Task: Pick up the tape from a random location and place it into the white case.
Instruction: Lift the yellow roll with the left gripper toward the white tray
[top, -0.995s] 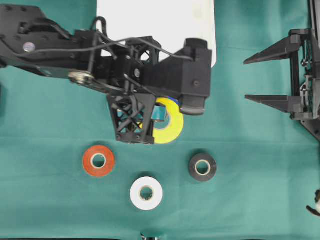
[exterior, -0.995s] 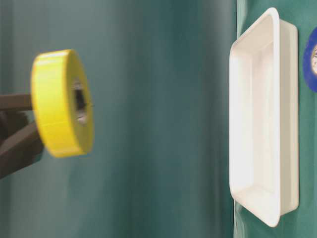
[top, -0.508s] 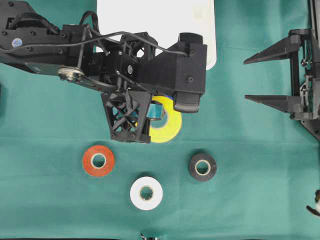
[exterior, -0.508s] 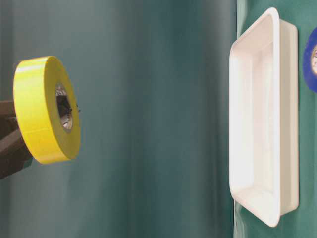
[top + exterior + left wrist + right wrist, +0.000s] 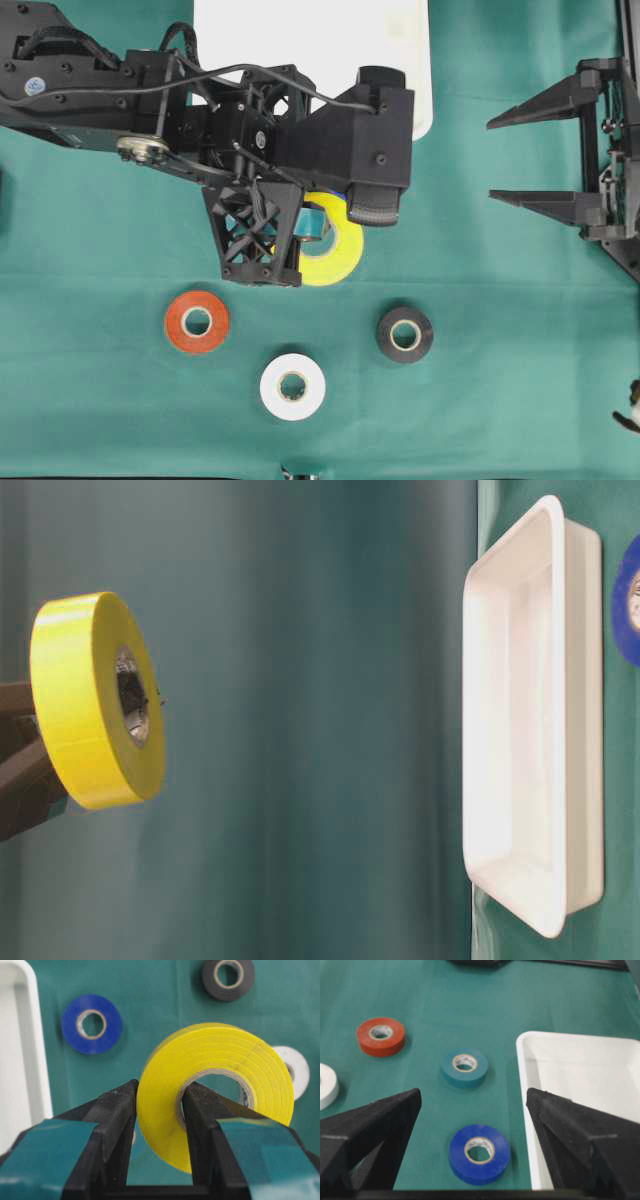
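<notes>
A yellow tape roll point(image 5: 338, 258) hangs in the air above the green cloth, a little in front of the white case point(image 5: 424, 60). My left gripper point(image 5: 318, 228) is shut on the roll's wall, one finger through the hole and one outside, as the left wrist view shows point(image 5: 161, 1087). From table level the roll point(image 5: 85, 700) hangs roughly flat, well apart from the case point(image 5: 530, 710), which holds nothing. My right gripper point(image 5: 492, 160) rests open at the right edge with nothing between its fingers.
An orange roll point(image 5: 197, 321), a white roll point(image 5: 293, 386) and a black roll point(image 5: 405, 334) lie flat on the cloth in front. A blue roll point(image 5: 479, 1154) and a teal roll point(image 5: 464, 1067) lie beside the case, under my left arm.
Over the last second my left gripper shifted slightly up with the yellow roll, which turned a little. Since half a second ago almost nothing has moved.
</notes>
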`<state>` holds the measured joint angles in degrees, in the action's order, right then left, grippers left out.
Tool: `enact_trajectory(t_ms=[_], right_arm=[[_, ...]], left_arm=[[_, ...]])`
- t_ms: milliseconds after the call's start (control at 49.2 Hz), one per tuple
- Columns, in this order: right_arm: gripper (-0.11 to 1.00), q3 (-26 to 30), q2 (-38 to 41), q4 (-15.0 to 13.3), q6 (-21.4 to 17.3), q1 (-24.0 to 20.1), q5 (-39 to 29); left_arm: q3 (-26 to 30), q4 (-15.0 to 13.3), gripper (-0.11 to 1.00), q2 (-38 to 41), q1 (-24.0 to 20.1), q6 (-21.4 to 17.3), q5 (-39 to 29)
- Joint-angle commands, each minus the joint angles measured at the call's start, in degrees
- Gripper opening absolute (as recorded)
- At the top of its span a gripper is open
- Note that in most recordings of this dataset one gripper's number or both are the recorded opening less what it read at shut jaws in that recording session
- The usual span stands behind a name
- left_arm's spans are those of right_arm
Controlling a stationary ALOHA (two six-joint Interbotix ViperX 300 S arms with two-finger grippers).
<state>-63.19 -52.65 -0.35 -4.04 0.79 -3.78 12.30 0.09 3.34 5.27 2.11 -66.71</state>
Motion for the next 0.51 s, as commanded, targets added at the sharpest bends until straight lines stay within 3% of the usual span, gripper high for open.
enact_trajectory(t_ms=[0,305,488], right_arm=[[0.92,1.23,0.35,0.0,0.0,0.09,0.26],[0.92,1.32,0.26,0.0,0.0,0.0,0.26],[0.92,1.67,0.18,0.0,0.09,0.0,-0.26]], left_arm=[[0.7,0.09,0.25,-2.02,-0.18,0.09,0.53],[0.09,0.35,0.25,-2.29,-3.34,-0.18,0.7],[-2.2,0.44,0.25,-3.96,-9.58,-0.97,0.62]])
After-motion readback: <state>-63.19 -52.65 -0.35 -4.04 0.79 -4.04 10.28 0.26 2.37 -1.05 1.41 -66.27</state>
